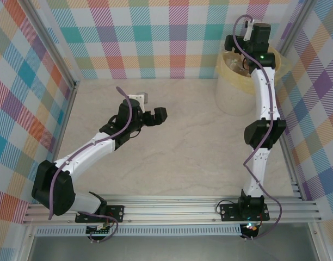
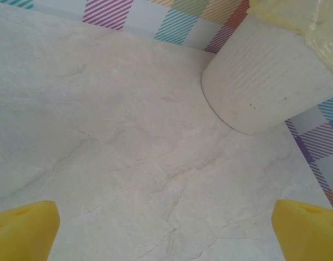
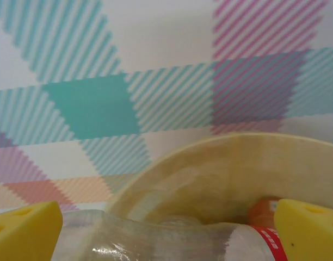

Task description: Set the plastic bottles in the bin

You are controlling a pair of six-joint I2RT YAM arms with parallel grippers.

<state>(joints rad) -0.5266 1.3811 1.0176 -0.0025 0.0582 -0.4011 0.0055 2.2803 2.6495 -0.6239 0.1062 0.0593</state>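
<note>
Two arms work a pale marble-look desk [image 1: 183, 147]: matt, w/ fine grey veining. Walls are plaid panels [image 1: 128, 43] in pastel stripes. We note alu posts at the corners and an alu rail [image 1: 172, 209] along the near edge.

Bin [image 1: 232, 92]: round, tapered, off-white ribbed wall, yellowish translucent liner folded over the rim. It stands in the desk's far-right corner, close to back and right walls.

Right arm [image 1: 264, 109] reaches up to the bin, wrist over its mouth. Right jaws are spread wide. The wrist cam has the yellow wedge pads [image 3: 308, 228] at opposite edges of frame. Btwn and below them lies a clear bottle [image 3: 155, 239] of glossy plastic, on its side above the bin's mouth, red label at its right end. Liner rim curves behind it. We can't tell if the bottle touches a pad. An orange-brown blob sits behind the label, too blurred to name.

Left arm [image 1: 96, 147] is bent over mid-left desk. Left jaws are also wide apart, gripping nothing, w/ bare desk btwn the pads [image 2: 22, 231]. The bin is well apart from them, ahead and to the right, w/ a broad run of desk btwn.
</note>
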